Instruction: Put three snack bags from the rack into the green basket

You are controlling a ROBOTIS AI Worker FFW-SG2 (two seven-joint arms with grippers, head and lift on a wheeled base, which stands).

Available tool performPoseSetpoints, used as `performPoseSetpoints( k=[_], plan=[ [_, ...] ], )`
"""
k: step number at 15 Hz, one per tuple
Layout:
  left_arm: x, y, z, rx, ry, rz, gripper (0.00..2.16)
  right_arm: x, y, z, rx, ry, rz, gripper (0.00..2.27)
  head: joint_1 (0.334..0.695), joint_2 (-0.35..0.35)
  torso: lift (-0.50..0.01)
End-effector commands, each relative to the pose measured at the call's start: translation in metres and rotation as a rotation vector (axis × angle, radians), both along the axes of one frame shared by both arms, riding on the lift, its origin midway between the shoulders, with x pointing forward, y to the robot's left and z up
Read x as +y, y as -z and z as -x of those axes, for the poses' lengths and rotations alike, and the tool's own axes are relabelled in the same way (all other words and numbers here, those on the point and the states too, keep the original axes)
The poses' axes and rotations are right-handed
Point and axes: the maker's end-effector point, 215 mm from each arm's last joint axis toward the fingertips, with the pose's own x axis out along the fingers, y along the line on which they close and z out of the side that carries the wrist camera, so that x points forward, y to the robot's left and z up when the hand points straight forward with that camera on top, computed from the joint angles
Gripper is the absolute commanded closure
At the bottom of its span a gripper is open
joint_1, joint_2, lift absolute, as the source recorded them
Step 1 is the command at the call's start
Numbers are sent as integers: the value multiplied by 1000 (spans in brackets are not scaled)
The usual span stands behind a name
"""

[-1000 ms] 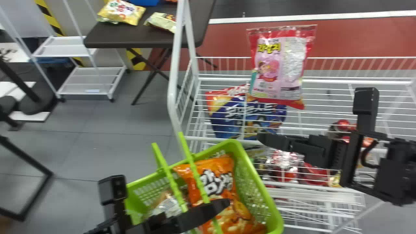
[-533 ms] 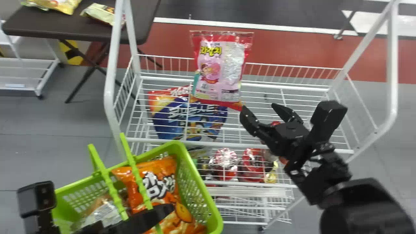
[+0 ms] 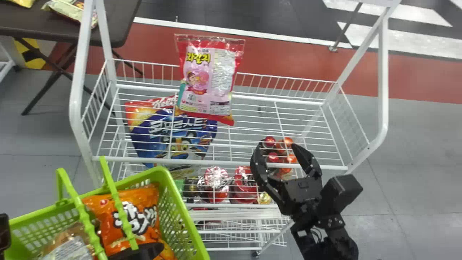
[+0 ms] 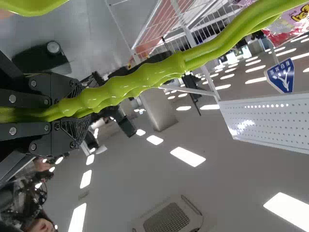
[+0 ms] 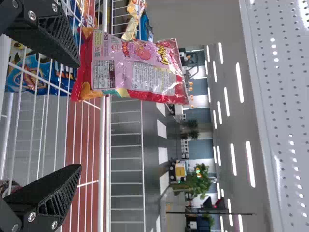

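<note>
In the head view my left gripper (image 3: 139,251) is partly visible at the green basket (image 3: 187,220); in the left wrist view the left gripper (image 4: 79,107) is shut on the green basket handle (image 4: 140,83). An orange snack bag (image 3: 124,216) and a bag with a silvery label (image 3: 68,243) lie in the basket. A pink-and-red snack bag (image 3: 207,79) stands upright in the rack's top tier (image 3: 252,97). My right gripper (image 3: 277,148) is open over the front right of the rack, right of and nearer than that bag. In the right wrist view, nothing is between the right gripper's (image 5: 77,116) fingers.
A large blue bag (image 3: 173,133) sits behind the wires, with red-topped items (image 3: 216,180) on a lower level. White posts (image 3: 383,79) rise at both rack ends. A dark table (image 3: 65,25) holding bags is at the far left.
The head view has swung right, so rack and basket appear farther left. My right gripper has turned from pointing left to pointing toward the rack's back, its two fingers now clearly spread.
</note>
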Motion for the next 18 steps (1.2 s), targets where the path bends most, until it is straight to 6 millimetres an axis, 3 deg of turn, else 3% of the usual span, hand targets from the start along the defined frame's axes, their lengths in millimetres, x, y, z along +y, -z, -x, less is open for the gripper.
performPoseSetpoints(
  k=[1, 5, 18],
  plan=[
    [-3, 0, 1, 1, 4, 3, 2145, -9, 2, 8, -3, 13, 9, 70, 695, -263, 0],
    [-7, -1, 3, 1, 13, 0, 2145, -8, 3, 11, -1, 9, 3, 73, 695, -300, 0],
    [-14, 4, 3, 1, 21, -36, 2148, 1, 5, 16, 9, 1, -19, 76, 695, -311, 0]
  ],
)
